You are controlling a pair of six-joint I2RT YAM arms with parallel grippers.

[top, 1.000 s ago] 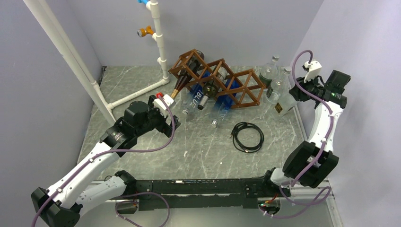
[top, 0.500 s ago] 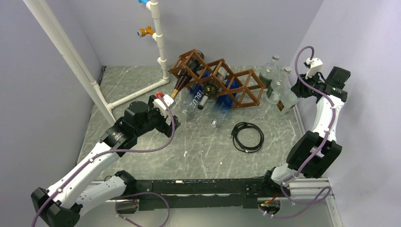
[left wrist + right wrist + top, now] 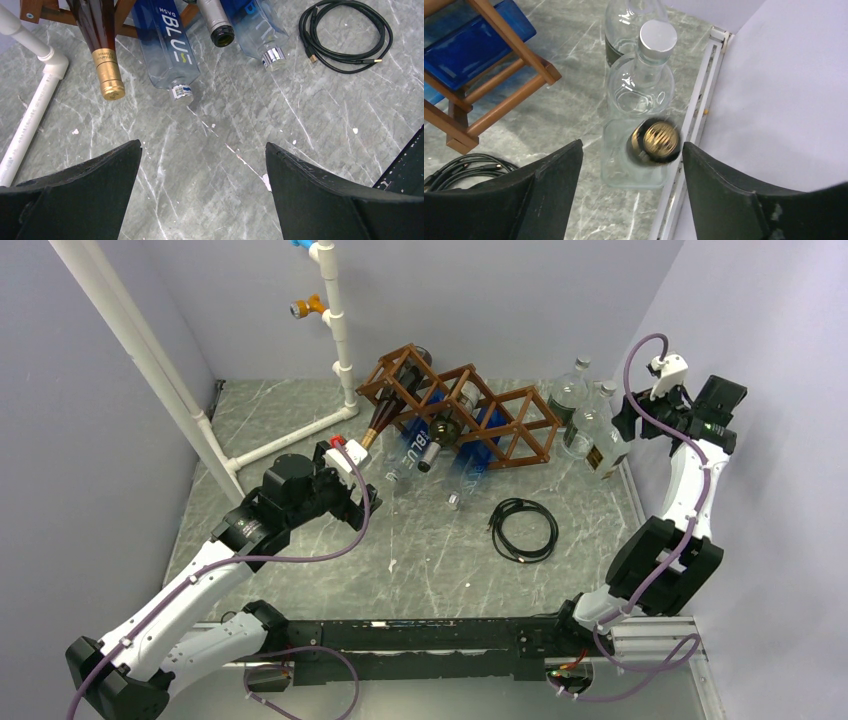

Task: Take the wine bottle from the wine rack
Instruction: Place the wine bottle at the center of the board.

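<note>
1. Top view: locate the wine rack (image 3: pixel 462 418) at the far centre of the table (image 3: pixel 420 560). The wine bottle (image 3: pixel 378 423), brown with a gold cap, lies in the leftmost cell of the wine rack, its neck pointing to the near side. A coiled black cable (image 3: pixel 523 530) lies near-right of the wine rack.
2. Left wrist view: observe the left gripper (image 3: pixel 202 145). Its fingers are spread wide over bare table and hold nothing, just near of the wine bottle's cap.
3. Right wrist view: observe the right gripper (image 3: pixel 632 144). Its fingers are parted, one on either side of the gold stopper of a square clear bottle (image 3: pixel 624 170) standing at the table's right edge.
</note>
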